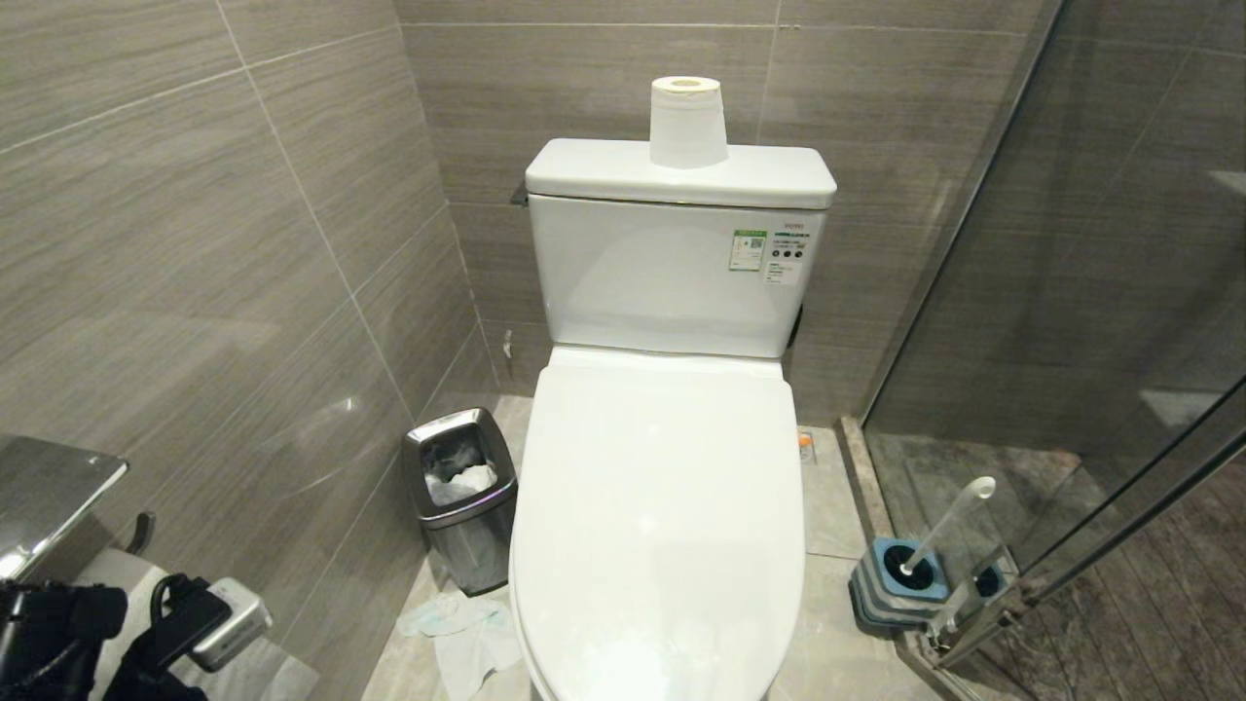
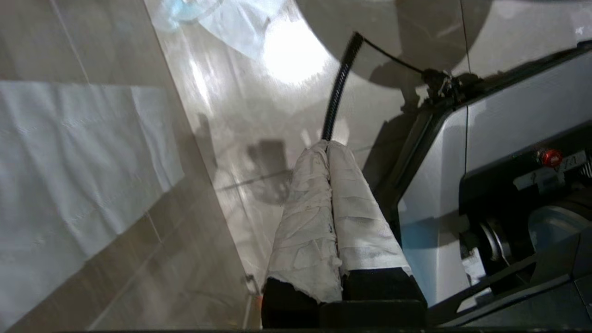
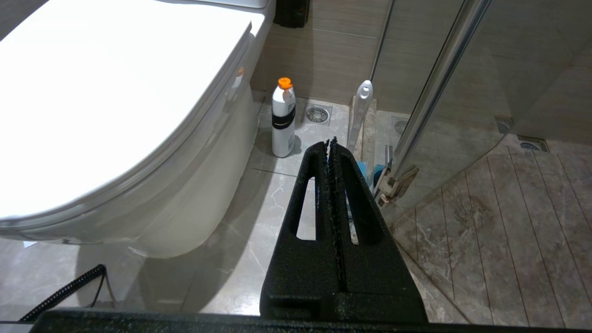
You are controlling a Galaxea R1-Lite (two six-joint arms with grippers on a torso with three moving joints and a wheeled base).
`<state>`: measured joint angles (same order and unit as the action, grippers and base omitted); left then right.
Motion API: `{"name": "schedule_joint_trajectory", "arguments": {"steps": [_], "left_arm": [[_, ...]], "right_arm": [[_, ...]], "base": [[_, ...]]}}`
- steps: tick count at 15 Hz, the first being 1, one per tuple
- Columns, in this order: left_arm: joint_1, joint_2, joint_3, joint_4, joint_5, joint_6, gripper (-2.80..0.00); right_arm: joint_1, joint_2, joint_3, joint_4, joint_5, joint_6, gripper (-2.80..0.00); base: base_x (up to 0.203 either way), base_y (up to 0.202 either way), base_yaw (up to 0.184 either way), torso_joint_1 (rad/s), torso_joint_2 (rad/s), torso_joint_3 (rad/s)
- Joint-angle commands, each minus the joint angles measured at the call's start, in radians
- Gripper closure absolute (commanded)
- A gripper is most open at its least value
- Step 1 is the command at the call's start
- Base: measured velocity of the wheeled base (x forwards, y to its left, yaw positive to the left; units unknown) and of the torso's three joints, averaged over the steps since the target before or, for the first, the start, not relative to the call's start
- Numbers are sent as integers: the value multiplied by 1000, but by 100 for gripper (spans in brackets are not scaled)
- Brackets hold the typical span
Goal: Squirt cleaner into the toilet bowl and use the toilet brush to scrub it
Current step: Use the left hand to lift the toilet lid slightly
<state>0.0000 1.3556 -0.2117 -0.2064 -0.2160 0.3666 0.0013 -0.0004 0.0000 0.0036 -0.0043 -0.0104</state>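
Note:
The toilet bowl (image 1: 658,526) stands in the middle with its white lid down, so the basin is hidden. The cleaner (image 3: 283,120), a white bottle with an orange cap, stands on the floor beside the toilet's right side. The toilet brush (image 1: 949,526) leans in its blue-and-grey holder (image 1: 900,584) by the glass door; its handle (image 3: 360,111) also shows in the right wrist view. My right gripper (image 3: 330,143) is shut and empty, hanging over the floor short of the bottle and brush. My left gripper (image 2: 326,147), with white-wrapped fingers, is shut and empty, low at the left near the wall.
A steel bin (image 1: 459,497) stands left of the toilet, with crumpled tissue (image 1: 467,633) on the floor in front of it. A paper roll (image 1: 687,122) sits on the tank. A glass shower door (image 3: 434,92) closes off the right. My base (image 2: 508,152) is beside the left gripper.

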Motion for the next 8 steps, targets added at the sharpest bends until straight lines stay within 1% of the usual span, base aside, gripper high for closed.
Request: {"name": "schedule_joint_trajectory", "arguments": {"steps": [1,6,8], "left_arm": [[-2,74,1,-3,-2,0,0],[-15,201,-37,-105,-2,-14,0],[-17,242,-54,-117,-3,-18,0]], "right_arm": [[0,0,2,-1,0,0,0],[0,-1,2,-1,0,0,0],[0,0,2,-1,0,0,0]], "base": [[0,0,0,0,0,0],[0,0,0,0,0,0],[0,0,0,0,0,0]]}}
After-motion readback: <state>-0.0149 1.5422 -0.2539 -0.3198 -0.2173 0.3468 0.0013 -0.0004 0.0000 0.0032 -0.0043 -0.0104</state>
